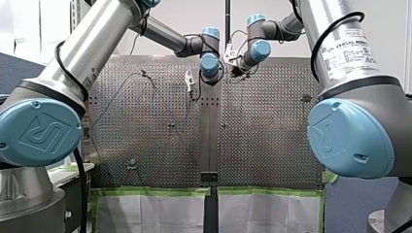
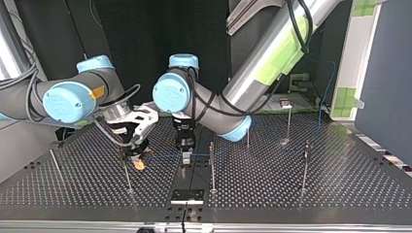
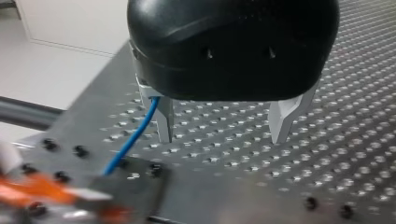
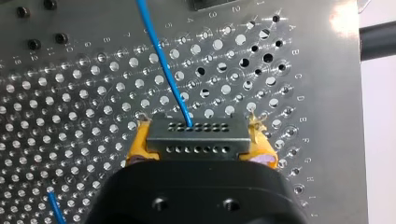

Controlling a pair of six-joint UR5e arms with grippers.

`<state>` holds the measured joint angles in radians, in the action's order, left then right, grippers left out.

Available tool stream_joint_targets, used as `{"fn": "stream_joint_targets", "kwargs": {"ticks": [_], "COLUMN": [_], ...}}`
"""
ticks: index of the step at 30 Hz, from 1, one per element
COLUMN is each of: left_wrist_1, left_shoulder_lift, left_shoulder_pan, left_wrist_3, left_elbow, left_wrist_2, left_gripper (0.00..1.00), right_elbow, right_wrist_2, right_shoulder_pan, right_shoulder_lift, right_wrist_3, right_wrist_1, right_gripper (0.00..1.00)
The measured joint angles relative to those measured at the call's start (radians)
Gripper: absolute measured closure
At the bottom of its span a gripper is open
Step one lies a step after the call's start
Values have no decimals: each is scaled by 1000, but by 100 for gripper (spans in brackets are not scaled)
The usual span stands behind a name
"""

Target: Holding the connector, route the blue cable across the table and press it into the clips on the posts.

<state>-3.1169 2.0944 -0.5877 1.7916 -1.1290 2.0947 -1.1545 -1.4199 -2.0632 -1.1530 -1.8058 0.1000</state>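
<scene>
In the right wrist view, my right gripper [image 4: 198, 140] has its yellow pads shut on the grey connector [image 4: 196, 128]. The blue cable [image 4: 163, 60] leaves the connector and runs ahead over the perforated plate. In the top view my right gripper [image 2: 138, 162] hangs low beside a thin post [image 2: 127, 174], and the cable [image 2: 165, 156] stretches to my left gripper [image 2: 186, 155]. My left gripper [image 3: 223, 123] stands open just above the plate. The cable [image 3: 135, 135] passes along the outside of one metal finger [image 3: 164, 121], and nothing lies between the fingers.
Several thin posts stand on the table [image 2: 340, 184]; one post [image 2: 212, 165] is right beside my left gripper, others [image 2: 305, 165] [image 2: 288, 121] are further to the top view's right. A small black plate [image 2: 187, 195] lies at the near edge.
</scene>
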Motion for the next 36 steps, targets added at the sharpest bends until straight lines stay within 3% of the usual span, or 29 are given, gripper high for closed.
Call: {"fn": "stream_joint_targets", "kwargs": {"ticks": [2, 9, 11, 12, 14, 15, 16, 29, 36], "left_wrist_1": [0, 1, 2, 2, 2, 3, 3, -1, 34], "left_shoulder_lift": [9, 16, 16, 17, 17, 17, 17, 16, 14], "left_shoulder_pan": [-3, -8, -10, -11, -15, -17, -18, -41, -45], "left_wrist_3": [0, 0, 0, -1, -2, -2, -1, 33, 49], "left_elbow": [0, 1, 1, 1, 1, 1, 0, -14, -65], "left_wrist_2": [-1, 3, 7, 9, 19, 25, 31, 145, 158], "left_gripper": [23, 39, 56, 56, 87, 87, 98, 100, 100], "right_elbow": [0, 0, 0, 0, 0, 0, 0, -33, -96], "right_wrist_2": [1, 4, 4, 4, 4, 4, 4, 4, 3], "right_shoulder_pan": [0, 1, 1, 1, 0, 0, 0, -4, 4], "right_shoulder_lift": [0, 0, 0, 0, 0, 0, 0, 1, 1], "right_wrist_3": [0, 0, 0, 0, 0, 0, 0, 3, 11], "right_wrist_1": [-1, -3, -3, -3, -3, -2, -2, 1, -1], "right_gripper": [100, 100, 100, 100, 100, 100, 100, 100, 100]}}
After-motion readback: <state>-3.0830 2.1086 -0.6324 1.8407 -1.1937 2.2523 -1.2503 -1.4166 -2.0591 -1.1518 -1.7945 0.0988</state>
